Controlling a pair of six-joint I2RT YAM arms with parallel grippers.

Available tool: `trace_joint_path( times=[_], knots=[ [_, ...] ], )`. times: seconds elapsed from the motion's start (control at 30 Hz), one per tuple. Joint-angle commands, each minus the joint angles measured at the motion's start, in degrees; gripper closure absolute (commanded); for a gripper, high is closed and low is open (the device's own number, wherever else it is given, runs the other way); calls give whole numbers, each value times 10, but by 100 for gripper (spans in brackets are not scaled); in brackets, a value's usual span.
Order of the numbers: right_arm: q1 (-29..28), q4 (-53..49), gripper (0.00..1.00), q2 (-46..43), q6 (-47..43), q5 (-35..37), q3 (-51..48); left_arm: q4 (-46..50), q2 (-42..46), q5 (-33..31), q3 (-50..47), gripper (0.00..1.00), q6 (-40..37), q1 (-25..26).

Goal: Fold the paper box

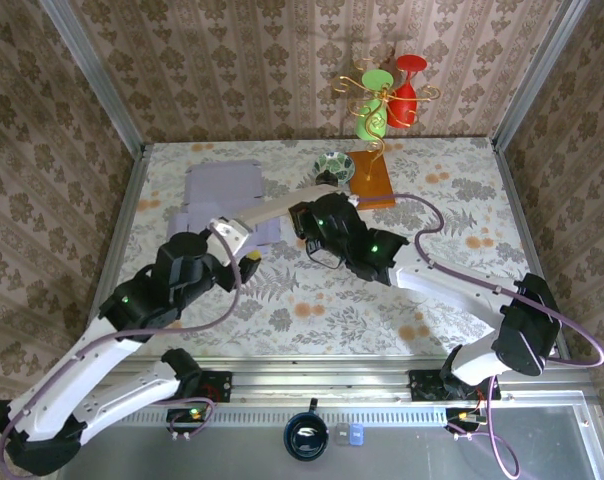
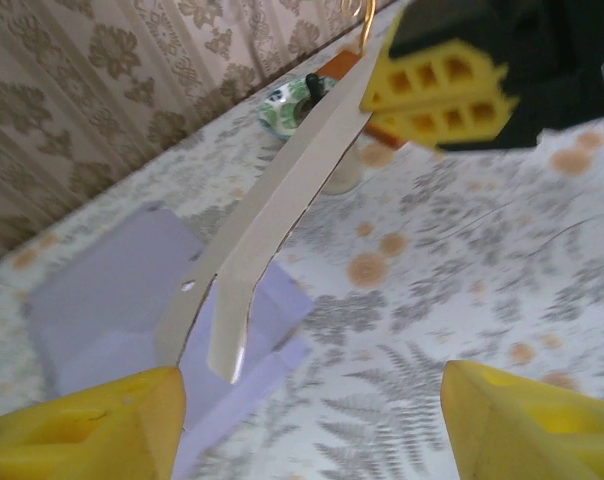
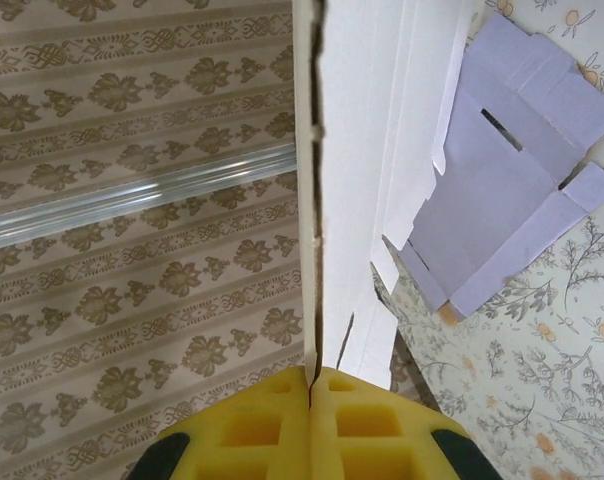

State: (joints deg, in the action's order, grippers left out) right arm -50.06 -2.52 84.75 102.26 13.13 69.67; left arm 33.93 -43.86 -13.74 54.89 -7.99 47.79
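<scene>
Right gripper [image 3: 310, 380] clamps the paper box [image 3: 367, 150] edge; a lavender blank [image 3: 507, 190] lies flat on the table [image 3: 542, 400].

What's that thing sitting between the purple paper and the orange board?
A little green patterned bowl. The top view shows it on the table, with the purple paper on one side and the orange board on the other.

A flattened pale paper box [image 1: 282, 207] hangs edge-on and tilted near the frame's centre; unfolded lavender box blanks [image 1: 222, 185] lie flat, upper left
</scene>
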Motion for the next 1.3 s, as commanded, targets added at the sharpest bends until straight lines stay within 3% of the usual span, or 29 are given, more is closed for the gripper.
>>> trace_joint_path(
  times=[0.0, 0.23, 0.33, 0.53, 0.67, 0.73, 0.77, 0.87, 0.97, 1.1, 1.27],
  knots=[
    [6, -50, 100, 13, -6, -33, 29, -43, -43, -88, 8, 29, -139, 3],
    [18, -72, 100, 18, -13, -67, 53, -103, -105, -107, 19, 27, -192, -17],
    [23, -75, 100, 18, -14, -76, 60, -117, -126, -113, 25, 31, -204, -18],
    [34, -77, 100, 22, -14, -102, 73, -135, -148, -108, 30, 64, -236, -18],
    [41, -75, 100, 25, -19, -118, 87, -143, -147, -109, 32, 99, -251, -17],
    [46, -75, 100, 25, -31, -119, 95, -147, -144, -112, 35, 100, -255, -16],
    [49, -74, 98, 22, -44, -118, 101, -151, -142, -118, 37, 100, -256, -16],
    [58, -90, 61, 5, -97, -97, 127, -139, -135, -119, 60, 100, -254, -15],
    [63, -114, 35, -34, -150, -54, 149, -107, -126, -103, 100, 100, -244, -10],
    [79, -170, 25, -101, -209, -6, 182, -45, -115, -50, 162, 100, -210, -3],
    [104, -214, 24, -162, -266, 32, 211, 28, -106, 13, 229, 100, -156, -4]
  ],
)
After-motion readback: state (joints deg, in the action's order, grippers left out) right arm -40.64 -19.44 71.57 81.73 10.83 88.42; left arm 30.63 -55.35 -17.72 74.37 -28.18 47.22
